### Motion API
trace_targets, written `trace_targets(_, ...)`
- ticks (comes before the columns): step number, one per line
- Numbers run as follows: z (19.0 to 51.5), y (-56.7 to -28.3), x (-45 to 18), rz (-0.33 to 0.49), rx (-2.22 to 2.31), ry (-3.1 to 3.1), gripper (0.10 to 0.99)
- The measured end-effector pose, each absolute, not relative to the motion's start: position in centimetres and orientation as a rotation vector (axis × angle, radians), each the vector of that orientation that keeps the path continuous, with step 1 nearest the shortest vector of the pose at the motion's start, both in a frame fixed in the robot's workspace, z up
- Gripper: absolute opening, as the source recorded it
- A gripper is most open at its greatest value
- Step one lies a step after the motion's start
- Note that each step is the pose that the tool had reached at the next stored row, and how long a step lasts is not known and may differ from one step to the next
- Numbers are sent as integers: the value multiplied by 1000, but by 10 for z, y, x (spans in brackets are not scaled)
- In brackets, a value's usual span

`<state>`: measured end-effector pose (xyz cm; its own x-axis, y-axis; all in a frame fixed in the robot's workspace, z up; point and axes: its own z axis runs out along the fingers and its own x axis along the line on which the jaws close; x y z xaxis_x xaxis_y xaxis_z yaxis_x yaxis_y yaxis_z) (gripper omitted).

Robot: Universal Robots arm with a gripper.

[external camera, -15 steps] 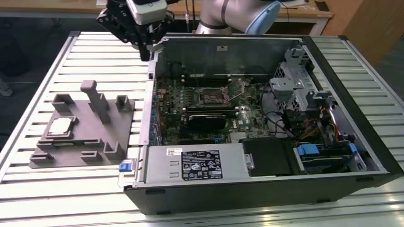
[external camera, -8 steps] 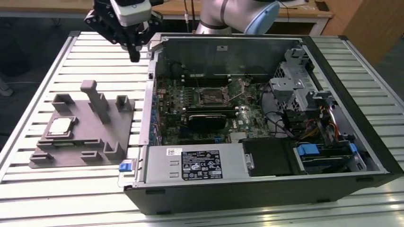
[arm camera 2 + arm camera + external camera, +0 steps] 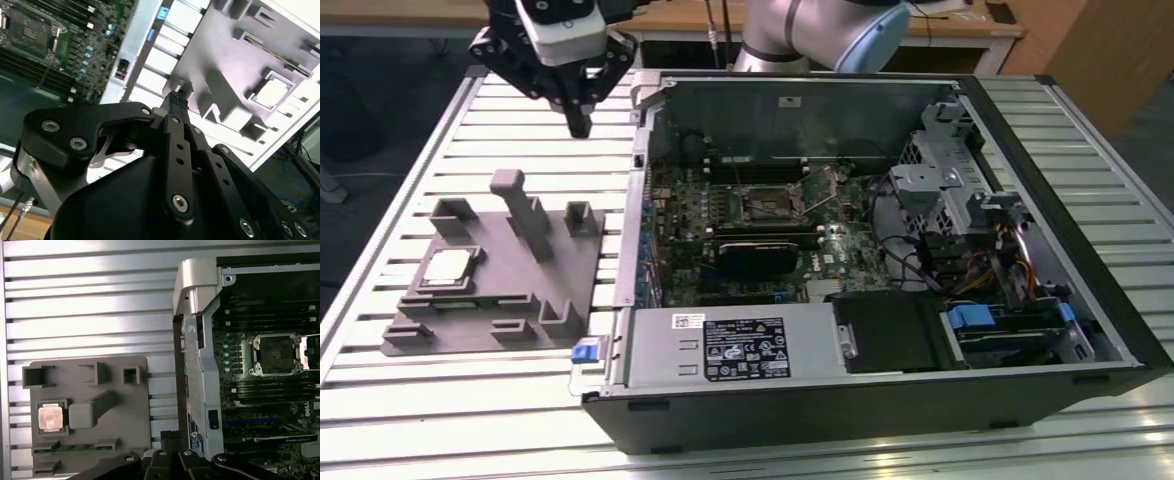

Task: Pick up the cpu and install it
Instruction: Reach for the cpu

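- The black robot gripper (image 3: 578,126) is hanging above the slatted silver metal surface (image 3: 520,150), at the exterior view's upper left, near the far corner of the computer case. Its fingers (image 3: 175,102) are pressing together into one narrow tip, and nothing is sitting between them.
- The cpu (image 3: 448,267), a small flat square chip with a silvery-white metal top, is lying flat in a square pocket of the grey plastic fixture plate (image 3: 507,310). It is sitting toward the exterior view's left side of that plate, well apart from the gripper.
- In the first wrist view the cpu (image 3: 50,417) is resting in its dark-edged pocket, just beside a raised grey block (image 3: 90,412) of the fixture plate (image 3: 135,410).
- In the second wrist view the cpu (image 3: 274,93) is showing bright in its pocket, beyond the closed tip of the gripper (image 3: 175,100).
- The open black computer case (image 3: 881,400) is lying on its side on the surface, to the exterior view's right of the fixture plate and close against it.
- The green motherboard (image 3: 707,250) is lying exposed inside the case. Its black square socket (image 3: 765,203) is showing a dark centre within a silver metal frame in both the exterior view and the first wrist view (image 3: 276,354).
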<state>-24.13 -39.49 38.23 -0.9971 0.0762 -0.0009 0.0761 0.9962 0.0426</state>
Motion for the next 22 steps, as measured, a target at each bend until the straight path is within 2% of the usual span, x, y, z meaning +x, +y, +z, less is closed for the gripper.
trace_targets(22, 376, -401, -310, 67, 113, 3141, 106)
